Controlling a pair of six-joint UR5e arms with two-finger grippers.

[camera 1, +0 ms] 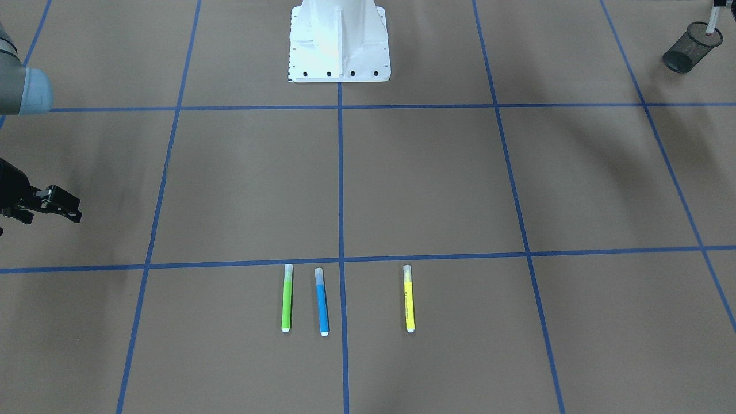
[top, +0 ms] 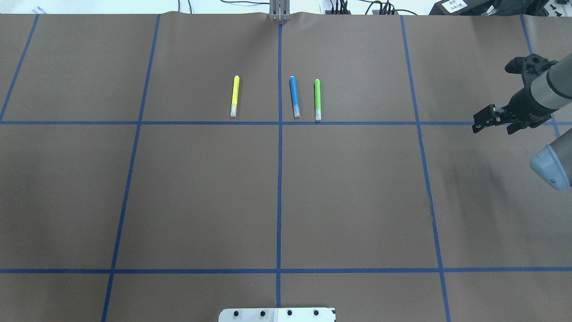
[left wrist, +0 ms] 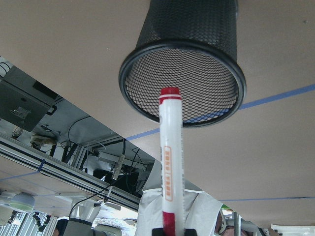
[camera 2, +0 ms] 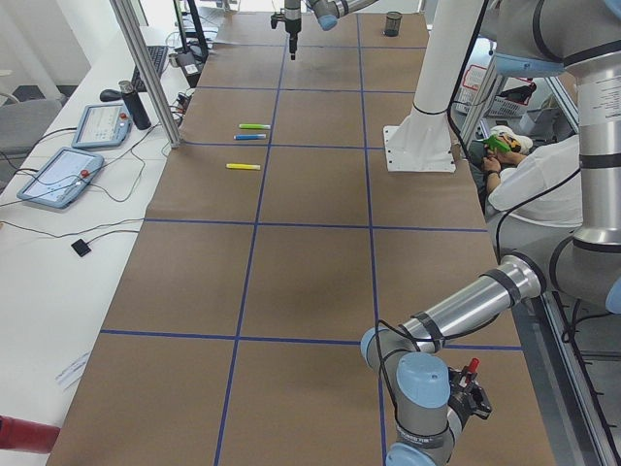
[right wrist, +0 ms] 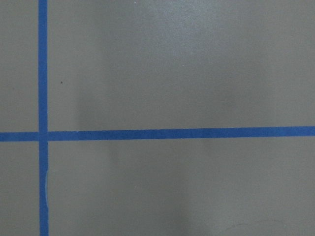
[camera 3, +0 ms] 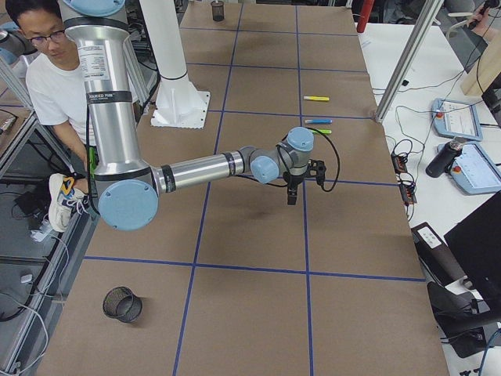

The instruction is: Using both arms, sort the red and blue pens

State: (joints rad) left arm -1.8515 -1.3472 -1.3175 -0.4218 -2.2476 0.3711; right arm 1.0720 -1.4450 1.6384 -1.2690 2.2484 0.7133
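Red-capped pen (left wrist: pixel 170 162) pinched in left gripper (left wrist: pixel 171 230), aimed at the mesh cup (left wrist: pixel 192 24), seemingly for dropping (blue pen (camera 1: pixel 322 302) lies unsorted); right gripper (top: pixel 490 121) open.

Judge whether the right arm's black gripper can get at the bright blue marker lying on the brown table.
Probably yes. The right gripper hangs above the brown table, and the bright blue marker lies open from above; the lime-green marker beside it on that side lies apart, not touching.
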